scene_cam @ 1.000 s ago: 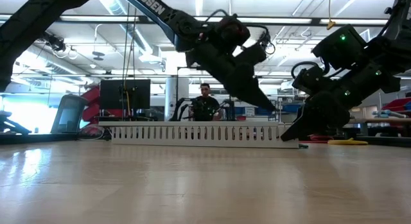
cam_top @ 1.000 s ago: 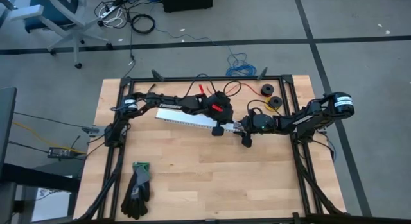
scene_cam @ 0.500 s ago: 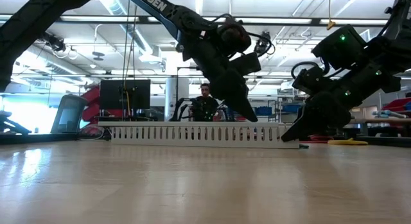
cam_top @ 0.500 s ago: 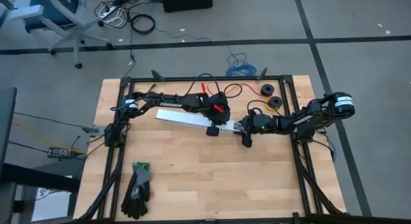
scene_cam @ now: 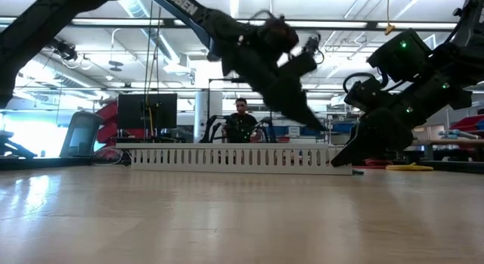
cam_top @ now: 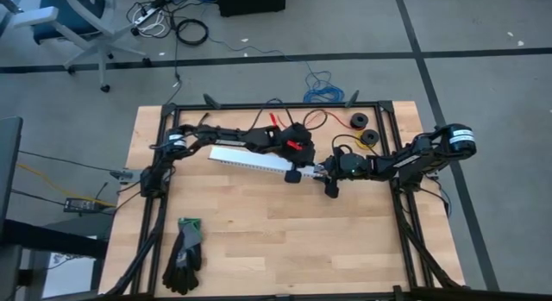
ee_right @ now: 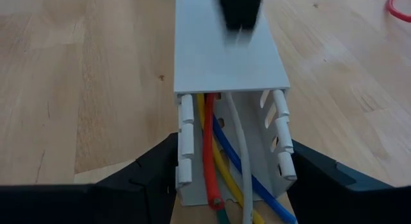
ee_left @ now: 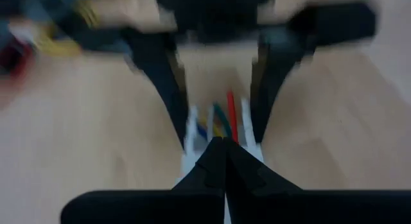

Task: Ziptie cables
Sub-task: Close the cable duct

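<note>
A long white slotted channel (cam_top: 250,159) lies flat on the wooden table, slanting from the far left toward the middle. A white cover (ee_right: 225,51) closes its top. The cables (ee_right: 221,172) run inside it: red, yellow, blue, white and green wires show at its open right end. My right gripper (cam_top: 325,176) has that end between its fingers. My left gripper (cam_top: 293,174) is shut, slanting down over the cover close to the same end, and blurred in the low view (scene_cam: 321,129). My left gripper has its shut fingertips (ee_right: 241,18) right at the cover's top near the channel's right end; blur hides whether they touch it. My right gripper holds the channel's right end, one finger (ee_right: 154,169) on each slotted side wall (ee_right: 184,153), coming from the table's right, slanting down, along the channel. The channel rests flat on the table.
A pair of dark gloves (cam_top: 184,253) lies near the front left. Two small rolls (cam_top: 362,128) and a thin red wire (cam_top: 315,120) lie at the far edge. A black frame (cam_top: 392,111) borders the table. A person (scene_cam: 242,122) stands in the room behind.
My left gripper, shut throughout, has gone along the channel's top toward the table's left and come back toward the right end, where it stood a second ago. The channel and my right gripper have kept still.
</note>
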`<state>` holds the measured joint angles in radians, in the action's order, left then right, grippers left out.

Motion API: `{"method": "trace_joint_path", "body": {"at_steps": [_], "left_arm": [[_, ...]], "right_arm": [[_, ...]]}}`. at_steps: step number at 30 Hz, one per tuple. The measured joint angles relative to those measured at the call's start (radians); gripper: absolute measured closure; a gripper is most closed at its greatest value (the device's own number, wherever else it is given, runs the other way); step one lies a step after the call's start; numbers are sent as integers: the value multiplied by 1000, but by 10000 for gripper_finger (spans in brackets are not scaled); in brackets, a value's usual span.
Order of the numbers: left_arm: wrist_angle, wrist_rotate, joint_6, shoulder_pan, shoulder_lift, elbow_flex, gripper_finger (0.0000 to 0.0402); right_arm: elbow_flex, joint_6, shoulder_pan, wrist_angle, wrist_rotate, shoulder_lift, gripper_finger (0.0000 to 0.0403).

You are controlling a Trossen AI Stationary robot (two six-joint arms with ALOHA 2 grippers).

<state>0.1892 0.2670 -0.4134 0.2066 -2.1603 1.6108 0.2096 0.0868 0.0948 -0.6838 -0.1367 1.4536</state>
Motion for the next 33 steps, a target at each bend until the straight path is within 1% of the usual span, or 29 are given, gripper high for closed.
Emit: {"method": "trace_joint_path", "body": {"at_steps": [4,8,13,28,33], "left_arm": [[41,-18,-25,0,53,3,401],[184,-76,-28,2,59,1,401],[301,-80,-26,3,59,-1,401],[296,-79,-21,1,58,-11,401],[268,-48,-17,2,40,-11,401]], "right_arm": [[0,0,0,1,0,1,171],[0,0,0,2,0,1,171],[0,-1,0,0,0,1,172],[0,17,0,-3,0,2,175],[0,25,0,-3,0,2,178]]}}
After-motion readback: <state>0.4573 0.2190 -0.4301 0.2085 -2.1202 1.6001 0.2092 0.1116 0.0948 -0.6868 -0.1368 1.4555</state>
